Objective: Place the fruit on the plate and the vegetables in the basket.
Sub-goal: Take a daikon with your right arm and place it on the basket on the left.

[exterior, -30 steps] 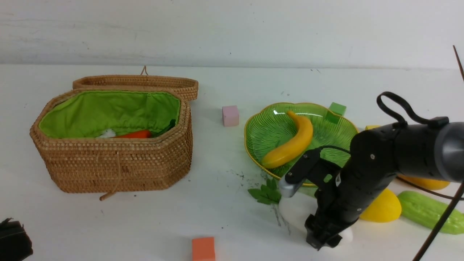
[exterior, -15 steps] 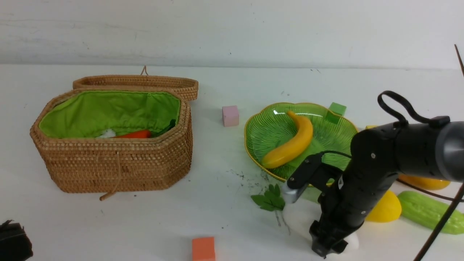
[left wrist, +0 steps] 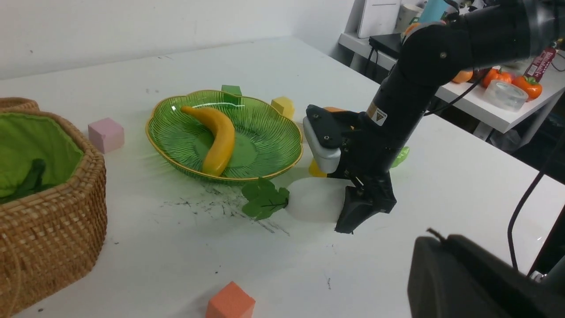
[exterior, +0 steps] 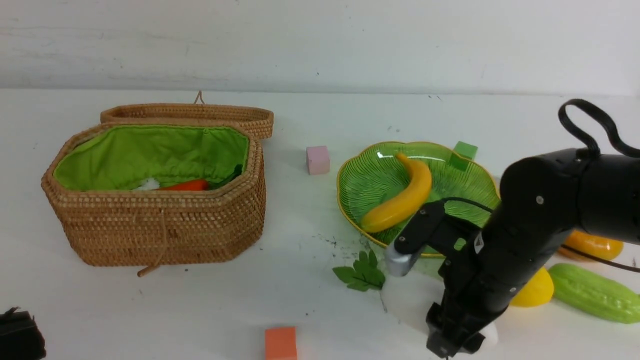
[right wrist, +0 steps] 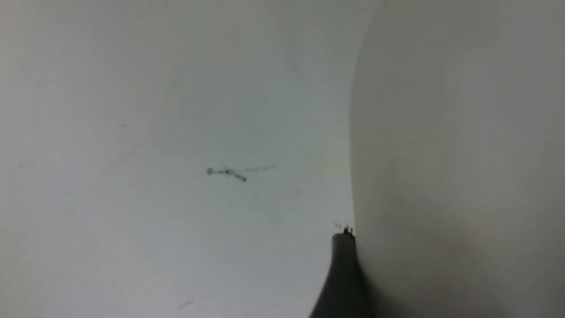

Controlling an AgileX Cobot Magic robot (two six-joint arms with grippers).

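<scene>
Front view: your right gripper (exterior: 454,345) clamps the white oblong radish (exterior: 407,300), lower right; your left gripper (exterior: 20,335) is closed. The curved yellow banana (exterior: 402,197) is plated, the orange carrot (exterior: 187,185) basketed; the yellow lemon (exterior: 535,290), orange mango (exterior: 595,245) and green bumpy gourd (exterior: 595,292) remain.

front faces forward, left wrist shares plate (exterior: 372,181)

Black right arm (exterior: 550,200) bends steeply down, right gripper (exterior: 452,344) clamped wide on the white oblong radish (exterior: 407,300); left gripper (exterior: 20,337) closed, held high.
</scene>
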